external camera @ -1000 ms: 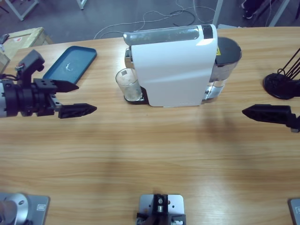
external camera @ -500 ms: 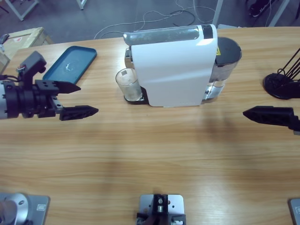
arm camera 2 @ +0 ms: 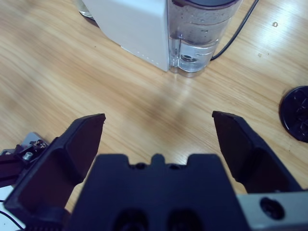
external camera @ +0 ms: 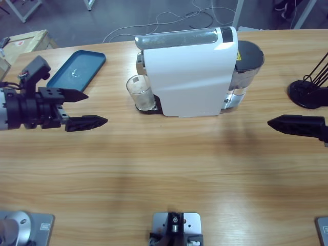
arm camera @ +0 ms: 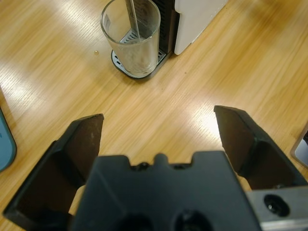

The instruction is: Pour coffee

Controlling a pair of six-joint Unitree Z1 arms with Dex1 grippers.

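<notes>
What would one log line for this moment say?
left tool: open, empty, facing glass | glass: under coffee machine spout | right tool: open, empty

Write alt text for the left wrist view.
The left end effector, jaws open and empty, points across the wooden table at a clear glass standing on the drip tray of a white coffee machine. A blue tray edge shows at the left.
</notes>
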